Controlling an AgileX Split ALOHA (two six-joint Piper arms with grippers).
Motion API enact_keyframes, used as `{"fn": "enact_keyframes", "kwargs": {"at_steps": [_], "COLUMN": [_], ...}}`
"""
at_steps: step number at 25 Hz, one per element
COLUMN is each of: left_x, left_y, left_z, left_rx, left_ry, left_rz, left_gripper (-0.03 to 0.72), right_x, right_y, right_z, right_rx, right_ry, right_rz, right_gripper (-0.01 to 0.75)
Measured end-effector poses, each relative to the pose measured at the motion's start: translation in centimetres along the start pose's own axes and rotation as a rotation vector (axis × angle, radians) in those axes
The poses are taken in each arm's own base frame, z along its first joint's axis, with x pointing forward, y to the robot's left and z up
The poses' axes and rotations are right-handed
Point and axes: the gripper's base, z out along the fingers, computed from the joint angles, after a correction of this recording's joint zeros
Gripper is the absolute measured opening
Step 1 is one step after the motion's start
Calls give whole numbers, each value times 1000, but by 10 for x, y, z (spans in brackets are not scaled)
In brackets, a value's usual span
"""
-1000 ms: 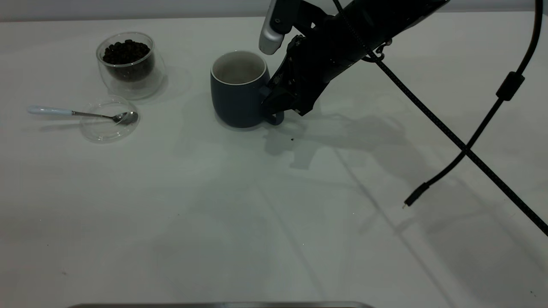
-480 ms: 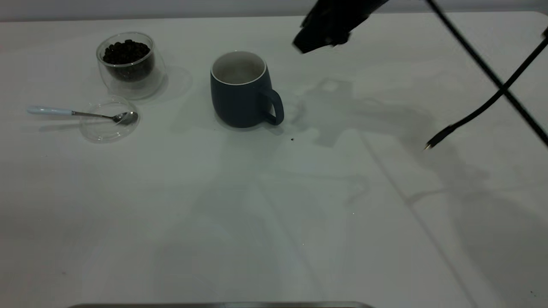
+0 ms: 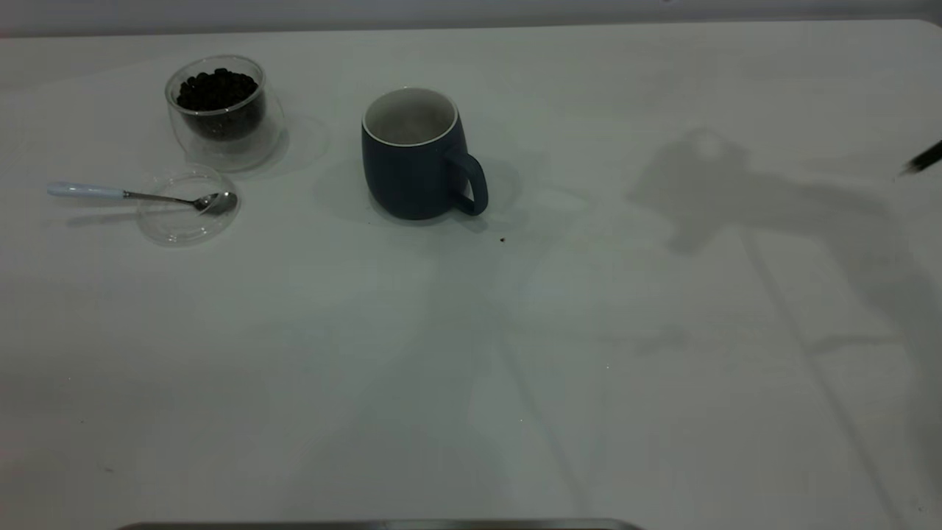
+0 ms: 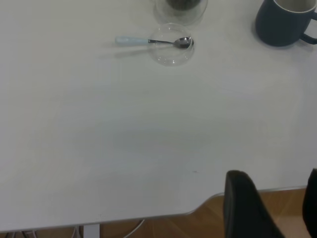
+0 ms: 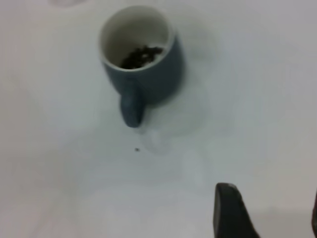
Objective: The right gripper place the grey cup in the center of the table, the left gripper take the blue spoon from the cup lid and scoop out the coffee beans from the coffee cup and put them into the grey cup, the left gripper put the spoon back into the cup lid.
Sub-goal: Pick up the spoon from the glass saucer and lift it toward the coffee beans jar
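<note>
The grey cup [image 3: 416,154] stands upright mid-table, handle toward the front right; the right wrist view shows it [image 5: 141,54] with some coffee beans [image 5: 141,56] inside. The coffee cup [image 3: 221,110], full of beans, stands at the back left. In front of it the blue spoon [image 3: 140,195] lies with its bowl in the cup lid [image 3: 188,210]. My right gripper [image 5: 270,213] is open, empty, high and clear of the cup, out of the exterior view. My left gripper [image 4: 275,198] is open and empty over the table's edge, far from the spoon [image 4: 148,41] and lid [image 4: 172,47].
The table [image 3: 471,353] is pale and bare ahead of the cups. A small dark speck [image 3: 503,239] lies by the grey cup's handle. A black cable tip [image 3: 923,158] shows at the right edge. Wooden floor [image 4: 198,223] lies beyond the table's edge.
My right gripper has let go of the grey cup's handle and drawn back up and to the right, out of the exterior view. The cup stays where it stood.
</note>
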Motion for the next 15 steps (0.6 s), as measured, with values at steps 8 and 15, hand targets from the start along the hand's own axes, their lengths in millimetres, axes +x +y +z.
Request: {"fn": "enact_keyframes", "kwargs": {"at_steps": [8, 15], "left_x": [0, 0], "left_y": [0, 0], "left_z": [0, 0], "left_rx": [0, 0], "left_ry": [0, 0], "left_rz": [0, 0], "left_gripper": [361, 361], "right_x": [-14, -9], "right_y": [14, 75], "right_z": [-93, -151], "right_rx": [130, 161], "right_ry": [-116, -104], "right_rz": [190, 259], "right_gripper": [364, 364]}}
